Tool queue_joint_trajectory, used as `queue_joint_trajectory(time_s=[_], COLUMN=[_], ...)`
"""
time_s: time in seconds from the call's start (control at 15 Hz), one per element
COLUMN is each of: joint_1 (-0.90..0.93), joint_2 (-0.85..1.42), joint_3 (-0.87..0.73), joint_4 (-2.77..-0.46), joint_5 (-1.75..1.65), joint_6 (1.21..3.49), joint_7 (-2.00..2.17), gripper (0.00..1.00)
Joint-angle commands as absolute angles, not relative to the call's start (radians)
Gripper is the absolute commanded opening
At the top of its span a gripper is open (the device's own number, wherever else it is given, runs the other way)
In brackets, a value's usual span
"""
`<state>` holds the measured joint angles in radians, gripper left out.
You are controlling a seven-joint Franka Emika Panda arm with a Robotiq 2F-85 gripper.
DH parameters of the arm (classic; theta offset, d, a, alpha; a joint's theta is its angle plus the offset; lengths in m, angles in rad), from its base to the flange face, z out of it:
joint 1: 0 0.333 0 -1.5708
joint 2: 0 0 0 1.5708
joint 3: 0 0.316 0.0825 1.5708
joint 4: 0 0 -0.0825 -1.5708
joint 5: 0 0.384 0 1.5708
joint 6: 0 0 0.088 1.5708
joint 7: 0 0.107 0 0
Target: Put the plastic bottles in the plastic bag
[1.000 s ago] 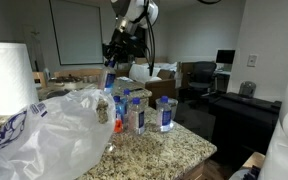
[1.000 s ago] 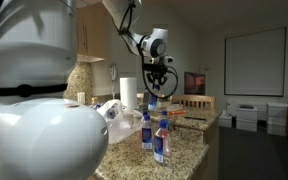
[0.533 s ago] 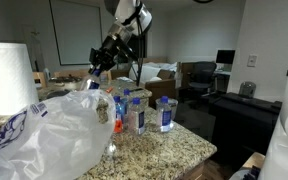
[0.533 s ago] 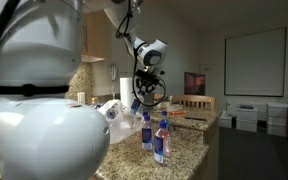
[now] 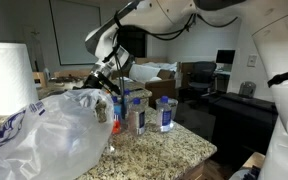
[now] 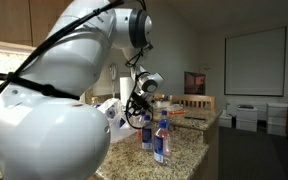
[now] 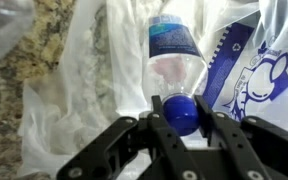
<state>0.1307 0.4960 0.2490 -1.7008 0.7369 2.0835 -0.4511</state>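
Observation:
In the wrist view my gripper point(image 7: 183, 112) is shut on the blue cap of a clear plastic bottle point(image 7: 174, 60) with a blue label. The bottle is inside the mouth of the crinkly white plastic bag point(image 7: 84, 90) with blue print. In an exterior view the gripper point(image 5: 104, 82) sits at the bag's point(image 5: 44, 135) upper right edge. Several more bottles point(image 5: 136, 110) stand upright on the granite counter to the right of the bag; they also show in an exterior view point(image 6: 152, 135).
A white paper towel roll point(image 5: 9, 75) stands behind the bag at the left. The granite counter point(image 5: 169, 150) ends at a front edge near the bottles. Office desks and boxes fill the background.
My gripper has moved left and down with the bottle, from above the standing bottles to the bag's opening. The arm now leans far over the counter.

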Motion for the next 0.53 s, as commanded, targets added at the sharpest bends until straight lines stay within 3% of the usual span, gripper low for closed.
queue_joint_trajectory(time_s=[0.0,0.07,0.2,0.47], joint_1=[0.155,0.165,0.177,0.162], joint_2=[0.641,0.654,0.644,0.520], joint_3=[0.276,0.276,0.265,0.249], joint_4=[-1.531,-1.504,-1.485,-1.553], joint_5=[0.723,0.707,0.680,0.605], joint_6=[2.002,1.990,1.998,2.024], joint_7=[-0.405,-0.393,-0.369,-0.347], gripper=[0.10,0.60,0.66,0.91])
